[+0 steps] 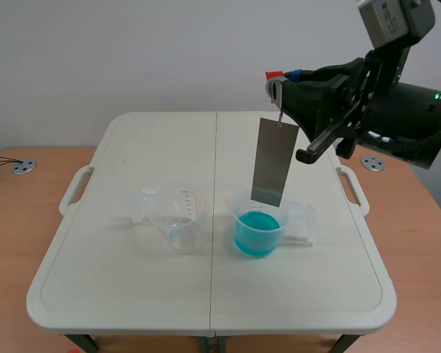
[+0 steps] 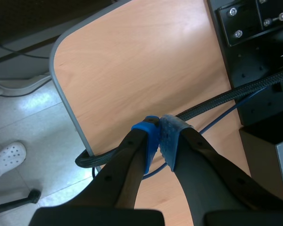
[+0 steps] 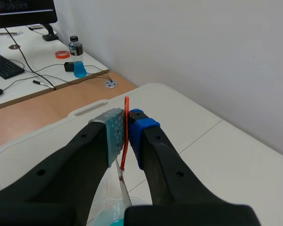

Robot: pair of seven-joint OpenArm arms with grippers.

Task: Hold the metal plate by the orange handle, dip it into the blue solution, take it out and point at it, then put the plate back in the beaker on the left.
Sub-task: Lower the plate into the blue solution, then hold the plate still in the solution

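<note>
Table (image 1: 132,294), white, folding, bearing two clear beakers. Right gripper (image 1: 279,84), raised over the table's right half, pinched closed on orange handle (image 3: 126,136). Left gripper (image 2: 159,136), pads pressed together on nothing, over wooden desk (image 2: 141,61). Metal plate (image 1: 274,162), hanging from the handle, lower edge at the mouth of blue-solution beaker (image 1: 257,234). Left beaker (image 1: 178,217), alongside, not touching.
</note>
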